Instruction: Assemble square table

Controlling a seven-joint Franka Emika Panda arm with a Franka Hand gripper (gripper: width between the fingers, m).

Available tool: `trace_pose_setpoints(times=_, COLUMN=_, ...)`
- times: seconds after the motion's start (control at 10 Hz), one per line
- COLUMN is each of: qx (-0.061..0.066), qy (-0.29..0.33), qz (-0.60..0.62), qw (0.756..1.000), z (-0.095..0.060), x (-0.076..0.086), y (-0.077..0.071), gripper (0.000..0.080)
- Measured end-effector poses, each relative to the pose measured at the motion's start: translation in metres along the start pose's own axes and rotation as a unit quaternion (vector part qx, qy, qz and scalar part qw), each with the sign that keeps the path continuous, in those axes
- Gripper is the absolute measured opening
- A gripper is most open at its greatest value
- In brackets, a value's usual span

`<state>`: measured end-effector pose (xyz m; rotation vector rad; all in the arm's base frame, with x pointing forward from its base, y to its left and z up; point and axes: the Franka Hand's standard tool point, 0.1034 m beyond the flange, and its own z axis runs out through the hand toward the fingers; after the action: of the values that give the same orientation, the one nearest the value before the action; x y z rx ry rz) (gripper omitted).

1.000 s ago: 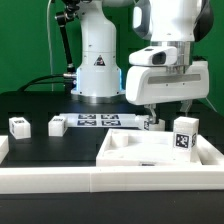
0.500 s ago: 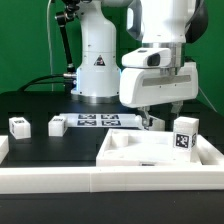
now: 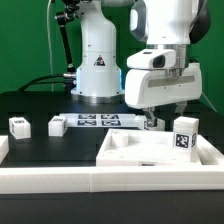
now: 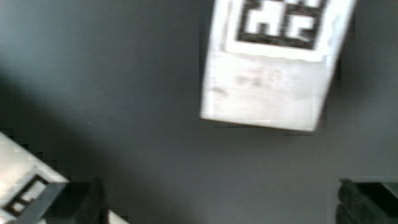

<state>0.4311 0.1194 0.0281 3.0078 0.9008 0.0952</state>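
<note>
gripper (image 3: 152, 117) wide, empty, above leg block (image 4: 267, 85) beside marker board (image 3: 95, 121) | block not yet between jaws | square slab (image 3: 140, 152) close by, camera side | advice: centre over block, align to its long sides, descend straight, avoid slab

The white arm (image 3: 165, 25) bends over from its base, its wrist pointing straight down. The gripper (image 3: 160, 120) hangs low, its two fingers vertical and spread wide apart.
</note>
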Motion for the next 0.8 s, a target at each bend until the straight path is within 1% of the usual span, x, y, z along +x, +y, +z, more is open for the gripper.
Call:
trace_pose_setpoints(times=0.3, qx=0.006, qy=-0.010, qz=0.006, qw=1.000, z=0.001, x=-0.001, y=-0.002, gripper=0.0649)
trace_pose_setpoints(times=0.4, qx=0.016, qy=-0.032, qz=0.014, qw=0.999, z=0.002, x=-0.004, y=-0.007, gripper=0.0649)
trace_pose_setpoints(times=0.5, qx=0.033, qy=-0.082, qz=0.015, qw=0.996, z=0.001, x=-0.003, y=-0.015, gripper=0.0649)
trace_pose_setpoints(times=0.6, qx=0.035, qy=-0.108, qz=0.013, qw=0.993, z=-0.001, x=-0.002, y=-0.014, gripper=0.0649)
trace_pose_setpoints(times=0.8, qx=0.039, qy=-0.181, qz=0.005, qw=0.983, z=-0.002, x=-0.007, y=-0.014, gripper=0.0649)
